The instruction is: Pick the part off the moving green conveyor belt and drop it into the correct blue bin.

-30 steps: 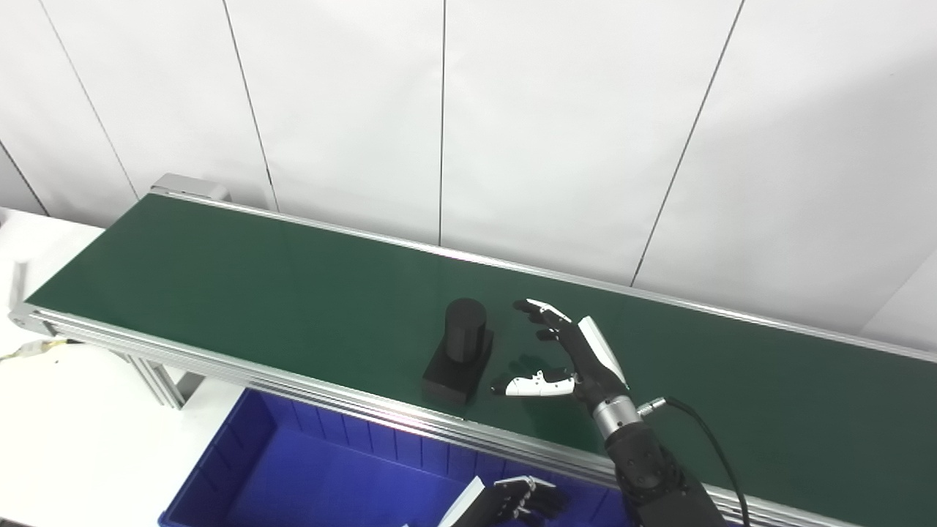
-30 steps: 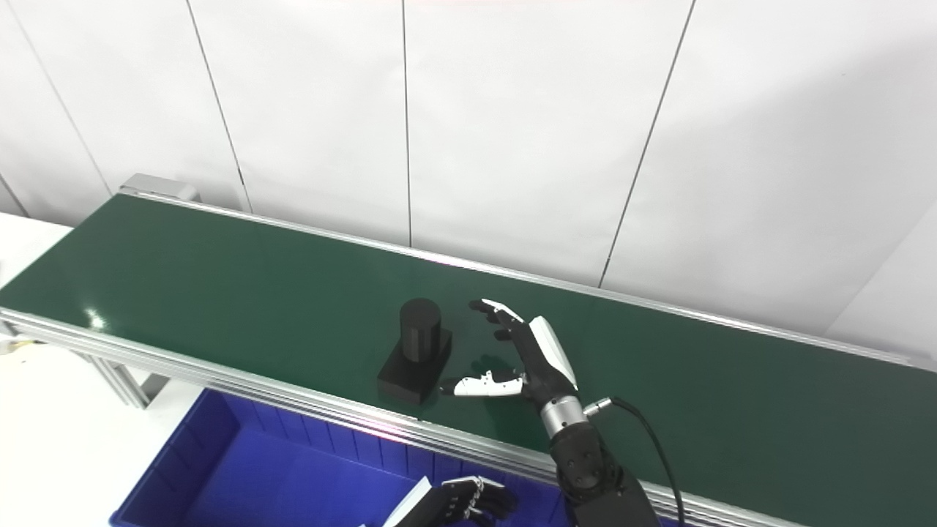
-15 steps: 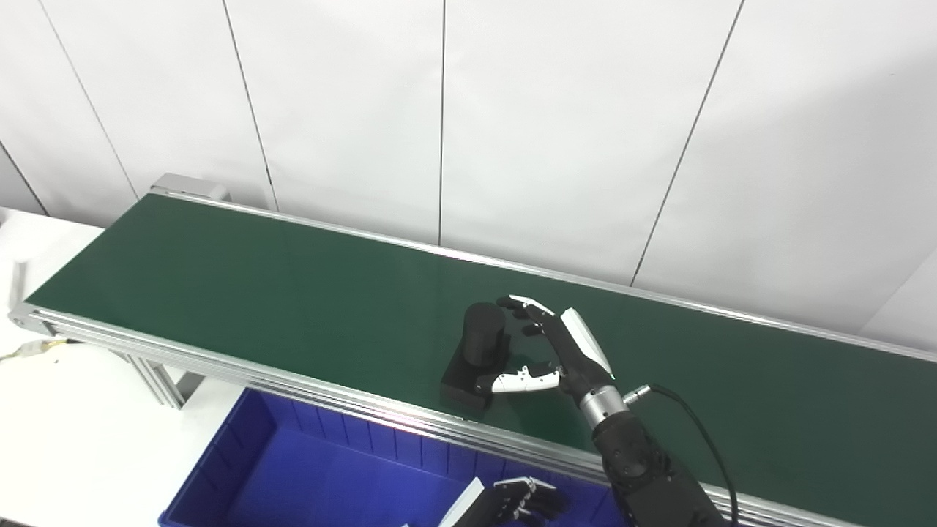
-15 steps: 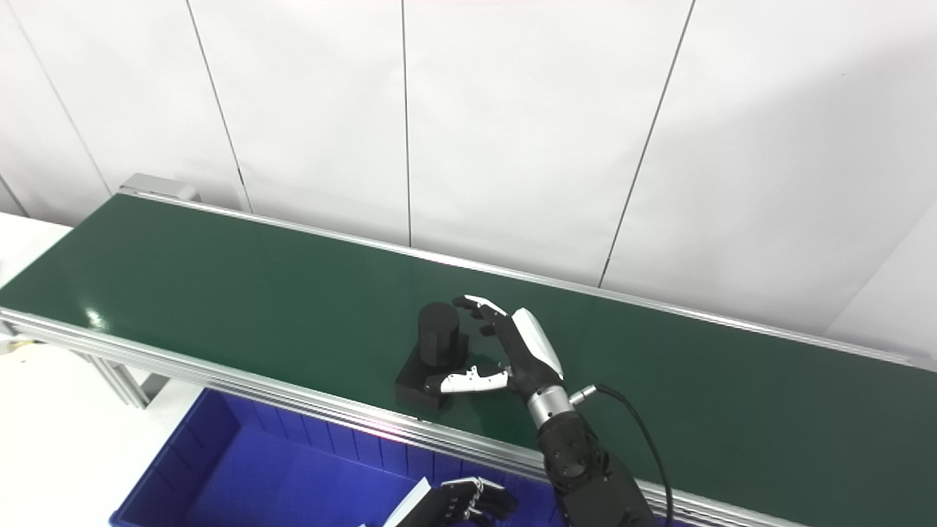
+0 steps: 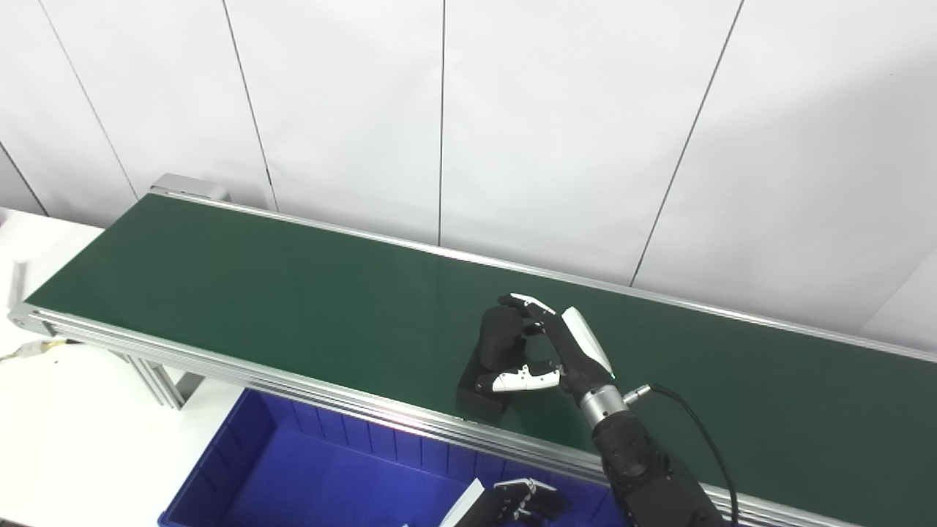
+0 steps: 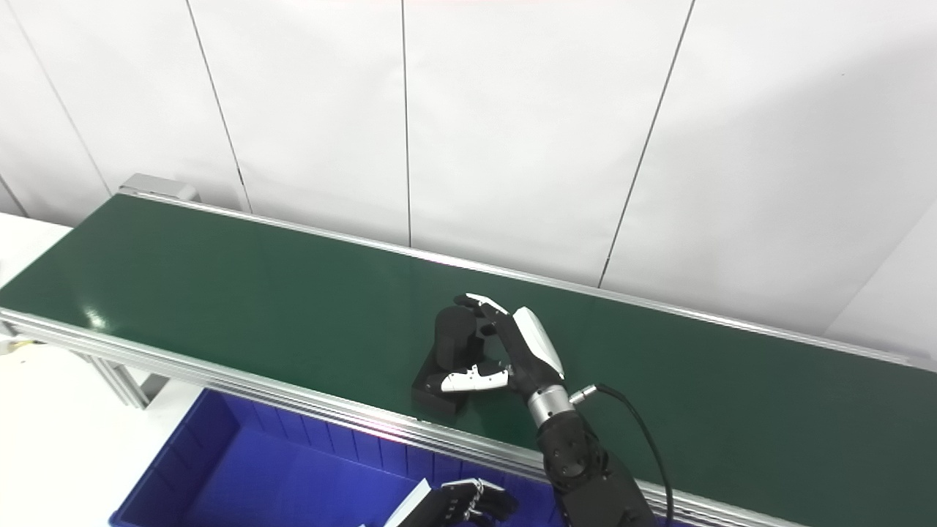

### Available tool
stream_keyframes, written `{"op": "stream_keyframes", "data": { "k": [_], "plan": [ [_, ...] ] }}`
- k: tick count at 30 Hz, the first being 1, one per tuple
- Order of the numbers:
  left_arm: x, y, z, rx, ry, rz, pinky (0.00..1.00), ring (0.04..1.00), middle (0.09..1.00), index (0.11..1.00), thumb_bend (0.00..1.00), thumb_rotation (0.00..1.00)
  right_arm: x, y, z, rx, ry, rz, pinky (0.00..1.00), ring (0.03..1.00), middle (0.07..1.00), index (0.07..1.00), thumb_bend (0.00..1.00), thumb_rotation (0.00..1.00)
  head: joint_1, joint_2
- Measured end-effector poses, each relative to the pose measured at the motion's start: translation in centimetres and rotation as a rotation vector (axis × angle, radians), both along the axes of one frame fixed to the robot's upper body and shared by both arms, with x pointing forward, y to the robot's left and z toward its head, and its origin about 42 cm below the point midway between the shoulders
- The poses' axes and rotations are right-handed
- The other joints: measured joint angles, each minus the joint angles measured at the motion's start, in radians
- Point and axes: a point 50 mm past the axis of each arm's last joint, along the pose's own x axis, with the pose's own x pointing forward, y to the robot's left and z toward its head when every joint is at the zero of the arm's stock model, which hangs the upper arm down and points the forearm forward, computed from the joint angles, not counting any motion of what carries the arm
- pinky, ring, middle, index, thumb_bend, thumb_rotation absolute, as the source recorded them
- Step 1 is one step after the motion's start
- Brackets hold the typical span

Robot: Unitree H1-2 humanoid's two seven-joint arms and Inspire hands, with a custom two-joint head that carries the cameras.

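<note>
A black part (image 5: 499, 338), a cylinder standing on a square base, rides the green conveyor belt (image 5: 256, 278) near its front rail. My right hand (image 5: 567, 355) is cupped around the cylinder from the right. Its fingers (image 5: 521, 301) reach over the cylinder's top and back, and the white thumb lies across its front. The fingers are still spread and not clenched. A blue bin (image 5: 307, 476) sits below the belt's front rail. My left hand (image 5: 516, 501) shows only partly at the bottom edge, above the bin, with its fingers curled.
The belt runs from far left to near right between aluminium rails (image 5: 329, 399). A white panelled wall (image 5: 512, 110) stands behind it. A white tabletop (image 5: 66, 439) lies at the lower left. A black cable (image 5: 703, 439) loops from my right wrist.
The part has travelled right along the belt, from clear of my right hand into the space between its thumb and fingers. My right hand shifted slightly left toward it. The left hand stayed still.
</note>
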Motion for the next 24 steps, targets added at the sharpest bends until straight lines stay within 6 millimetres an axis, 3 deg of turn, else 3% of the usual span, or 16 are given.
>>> {"op": "stream_keyframes", "data": {
  "k": [3,4,5,7,24],
  "plan": [
    [-0.10,0.03,-0.02,-0.002,0.002,0.003,0.65,0.710,0.717,0.680,0.93,0.05,0.10,-0.28,0.30,0.038,-0.046,-0.079,0.47,0.527,0.613,0.631,0.80,0.05,-0.002,0.000],
    [-0.13,0.05,-0.03,-0.003,0.003,0.004,0.65,0.707,0.714,0.682,0.93,0.05,0.12,-0.36,0.39,0.054,-0.055,-0.101,0.43,0.468,0.558,0.590,0.66,0.03,-0.002,0.000],
    [-0.14,0.06,-0.04,-0.004,0.004,0.004,0.65,0.701,0.711,0.683,0.93,0.05,0.15,-0.45,0.45,0.068,-0.062,-0.122,0.39,0.435,0.519,0.555,0.57,0.01,-0.003,0.000],
    [-0.15,0.02,-0.04,-0.004,0.004,0.003,0.64,0.696,0.708,0.682,0.93,0.07,0.13,-0.57,0.47,0.082,-0.078,-0.153,0.36,0.416,0.494,0.529,0.52,0.00,-0.005,0.000],
    [-0.15,0.07,-0.05,-0.001,0.003,0.002,0.64,0.694,0.703,0.685,0.93,0.06,0.03,-0.67,0.46,0.107,-0.088,-0.168,0.34,0.396,0.492,0.532,0.51,0.00,-0.012,0.000]
  ]
}}
